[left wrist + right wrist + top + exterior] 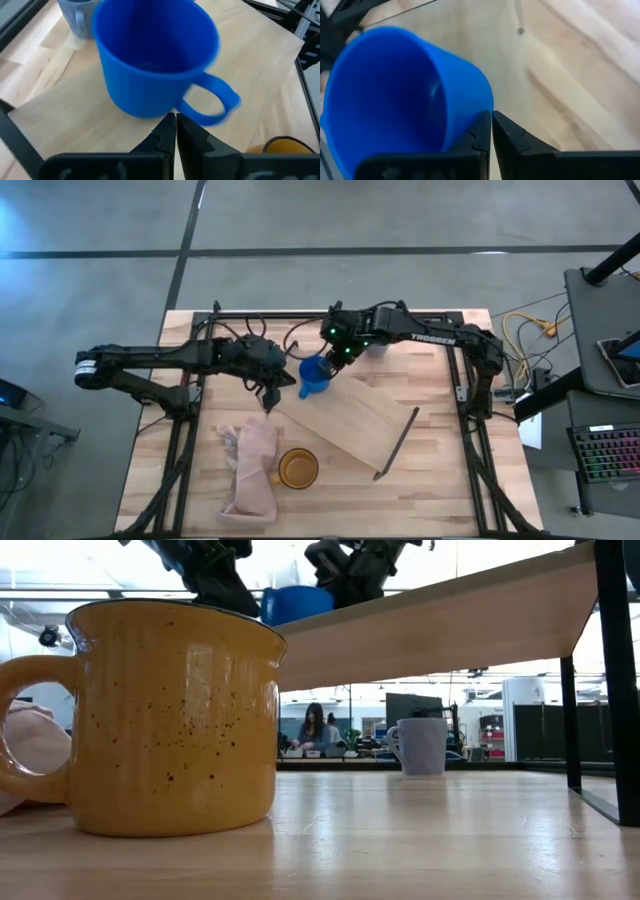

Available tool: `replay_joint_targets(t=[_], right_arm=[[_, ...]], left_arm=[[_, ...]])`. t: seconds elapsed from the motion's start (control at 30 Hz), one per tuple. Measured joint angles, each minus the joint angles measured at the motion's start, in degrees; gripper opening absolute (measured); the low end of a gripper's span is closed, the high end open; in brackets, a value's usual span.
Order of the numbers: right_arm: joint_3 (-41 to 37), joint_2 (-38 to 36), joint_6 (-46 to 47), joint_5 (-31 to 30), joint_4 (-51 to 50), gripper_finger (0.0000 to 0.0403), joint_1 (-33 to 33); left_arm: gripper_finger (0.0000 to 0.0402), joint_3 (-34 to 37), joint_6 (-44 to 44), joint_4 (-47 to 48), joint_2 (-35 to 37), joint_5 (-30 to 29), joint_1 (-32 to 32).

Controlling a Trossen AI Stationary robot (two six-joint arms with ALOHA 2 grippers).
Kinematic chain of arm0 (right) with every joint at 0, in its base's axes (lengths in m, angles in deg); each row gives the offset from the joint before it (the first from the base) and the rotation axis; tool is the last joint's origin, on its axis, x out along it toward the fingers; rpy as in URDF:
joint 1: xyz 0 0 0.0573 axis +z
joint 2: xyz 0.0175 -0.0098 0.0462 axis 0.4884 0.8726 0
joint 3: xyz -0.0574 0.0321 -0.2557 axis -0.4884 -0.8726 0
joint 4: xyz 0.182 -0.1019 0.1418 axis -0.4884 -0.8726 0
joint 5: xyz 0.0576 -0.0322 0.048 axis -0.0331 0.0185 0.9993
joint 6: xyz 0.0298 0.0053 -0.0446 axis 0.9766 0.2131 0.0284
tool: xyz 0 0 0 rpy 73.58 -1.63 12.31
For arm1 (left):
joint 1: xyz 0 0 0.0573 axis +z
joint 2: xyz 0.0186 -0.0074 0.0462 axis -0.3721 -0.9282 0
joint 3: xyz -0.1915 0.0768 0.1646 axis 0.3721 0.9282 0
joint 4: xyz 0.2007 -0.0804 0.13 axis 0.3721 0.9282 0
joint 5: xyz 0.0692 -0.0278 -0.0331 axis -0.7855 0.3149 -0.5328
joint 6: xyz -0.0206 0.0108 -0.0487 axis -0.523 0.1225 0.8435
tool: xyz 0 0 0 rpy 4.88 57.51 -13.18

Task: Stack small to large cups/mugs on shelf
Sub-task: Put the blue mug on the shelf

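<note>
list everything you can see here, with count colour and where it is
bright blue plastic mug: 1, blue, on the shelf's far end, between both grippers
grey-blue mug: 1, pale grey-blue, on the table at its far edge
yellow-orange speckled mug: 1, yellow-orange, near table edge, beside the cloth
light-wood shelf board with black end frames: 1, lying diagonally across the table
pink-beige cloth: 1, crumpled, near left
wooden slatted table: 1
person: 1, in the room behind
left gripper: shut, beside the blue mug's handle
right gripper: shut, against the blue mug's outer side
</note>
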Motion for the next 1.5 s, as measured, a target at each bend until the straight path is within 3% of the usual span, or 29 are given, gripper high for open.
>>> replay_joint_targets(t=[0.27,0.57,0.83,1.07,1.5], right_arm=[[9.2,5.3,-1.3,0.1,-1.3,0.0011,1.9],[20.8,13.3,-4.5,0.1,-10.5,0.0011,2.5],[29.2,15.9,-6.0,-5.6,-16.9,0.0011,3.0],[30.5,13.4,-6.2,-14.0,-21.5,0.0011,2.0],[30.4,12.8,-6.0,-14.9,-25.9,0.0011,1.5]], left_arm=[[0.0,3.7,3.8,-0.1,5.4,0.0,-1.4],[0.0,7.0,5.4,-0.7,10.3,-3.1,-2.2],[0.0,7.0,5.2,2.1,10.3,-3.6,-2.2],[0.0,6.7,5.2,2.4,11.6,-3.6,-2.2],[0.0,6.8,7.3,2.1,9.4,-3.0,-5.2]])
